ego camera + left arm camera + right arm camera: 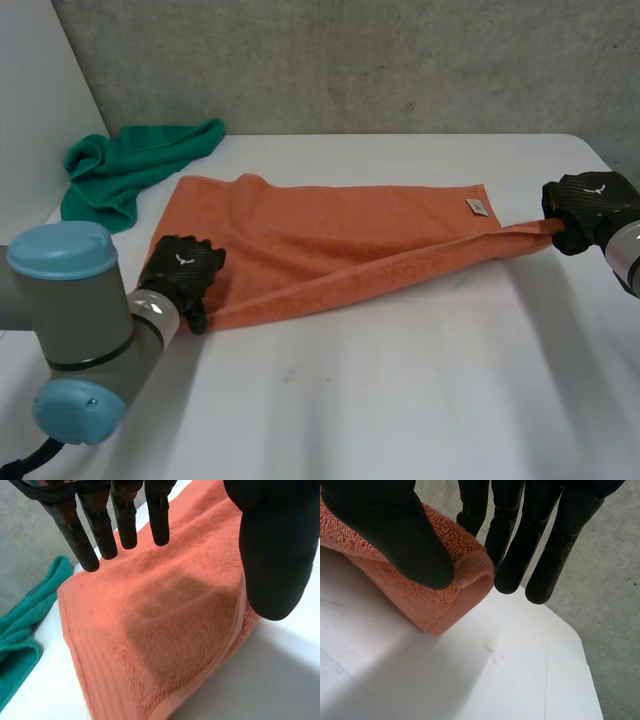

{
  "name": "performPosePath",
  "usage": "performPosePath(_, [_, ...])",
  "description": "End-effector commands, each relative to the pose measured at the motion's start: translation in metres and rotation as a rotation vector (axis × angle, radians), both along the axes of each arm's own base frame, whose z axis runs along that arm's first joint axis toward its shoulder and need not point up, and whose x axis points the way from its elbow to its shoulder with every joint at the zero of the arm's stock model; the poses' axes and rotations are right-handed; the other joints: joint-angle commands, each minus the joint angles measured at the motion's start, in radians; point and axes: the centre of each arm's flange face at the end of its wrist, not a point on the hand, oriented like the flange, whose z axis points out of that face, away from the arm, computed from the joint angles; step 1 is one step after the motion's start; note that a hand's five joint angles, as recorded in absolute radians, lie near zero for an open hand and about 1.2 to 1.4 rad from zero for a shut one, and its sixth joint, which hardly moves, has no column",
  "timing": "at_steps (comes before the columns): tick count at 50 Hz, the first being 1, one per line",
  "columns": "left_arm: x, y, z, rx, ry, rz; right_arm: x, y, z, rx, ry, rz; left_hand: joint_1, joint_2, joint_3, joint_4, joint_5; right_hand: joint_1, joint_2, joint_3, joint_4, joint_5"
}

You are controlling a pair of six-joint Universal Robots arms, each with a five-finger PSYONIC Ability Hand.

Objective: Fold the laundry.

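Orange terry towel lies across the white bench; right robot hand pinches its right corner, left robot hand holds straight fingers spread over its near-left corner.

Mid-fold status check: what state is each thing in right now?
orange towel: mostly flat on the table, right corner lifted
green towel: crumpled, at the table's far left
left robot hand: open, over the orange towel's near left corner
right robot hand: shut, pinching the orange towel's right corner
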Motion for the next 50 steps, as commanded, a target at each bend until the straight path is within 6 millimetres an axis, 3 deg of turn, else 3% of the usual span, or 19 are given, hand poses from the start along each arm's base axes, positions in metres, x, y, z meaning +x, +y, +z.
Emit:
performPosePath(1, [0.026, -0.004, -0.002, 0.040, 0.012, 0.078, -0.003, -0.002, 0.000, -0.003, 0.000, -0.009, -0.005, 0.006, 0.007, 0.011, 0.018, 0.421, 0.224, 0.209, 0.210, 0.233])
performPosePath(18, [0.057, -0.018, -0.009, 0.072, -0.017, 0.172, -0.006, -0.005, 0.001, -0.013, -0.003, -0.020, 0.116, 0.126, 0.127, 0.132, 0.139, 0.421, 0.224, 0.209, 0.210, 0.233])
performPosePath(25, [0.066, -0.029, -0.013, 0.074, -0.028, 0.206, -0.007, -0.005, 0.001, -0.013, -0.003, -0.022, 0.467, 0.478, 0.479, 0.483, 0.490, 0.421, 0.224, 0.209, 0.210, 0.233])
performPosePath(26, [0.068, -0.032, -0.015, 0.075, -0.028, 0.215, -0.007, -0.004, 0.001, -0.010, -0.003, -0.022, 0.698, 0.708, 0.709, 0.714, 0.721, 0.421, 0.224, 0.209, 0.210, 0.233])
performPosePath(29, [0.069, -0.036, -0.016, 0.075, -0.029, 0.219, -0.006, -0.004, 0.001, -0.007, -0.004, -0.019, 1.022, 1.032, 1.033, 1.038, 1.045, 0.421, 0.224, 0.209, 0.210, 0.233])
performPosePath(36, [0.067, -0.037, -0.007, 0.053, -0.027, 0.213, -0.007, 0.001, -0.001, 0.024, 0.027, -0.014, 1.023, 1.033, 1.034, 1.039, 1.046, 0.421, 0.224, 0.209, 0.210, 0.233])
performPosePath(41, [0.072, -0.019, 0.034, -0.003, -0.075, 0.196, -0.014, 0.021, 0.012, 0.097, 0.148, 0.024, 1.023, 1.033, 1.034, 1.039, 1.046, 0.421, 0.224, 0.209, 0.210, 0.233])
performPosePath(42, [0.074, -0.008, 0.042, 0.004, -0.111, 0.181, -0.018, 0.024, 0.014, 0.111, 0.176, 0.027, 1.023, 1.033, 1.034, 1.039, 1.046, 0.421, 0.224, 0.209, 0.210, 0.233])
performPosePath(45, [0.076, 0.008, 0.053, 0.015, -0.174, 0.152, -0.037, 0.035, 0.019, 0.187, 0.303, 0.038, 1.023, 1.033, 1.034, 1.039, 1.046, 0.421, 0.224, 0.209, 0.210, 0.233])
performPosePath(50, [0.083, 0.049, 0.066, 0.063, -0.344, 0.072, -0.051, 0.057, 0.031, 0.298, 0.438, 0.086, 1.023, 1.033, 1.034, 1.039, 1.046, 0.421, 0.224, 0.209, 0.210, 0.233])
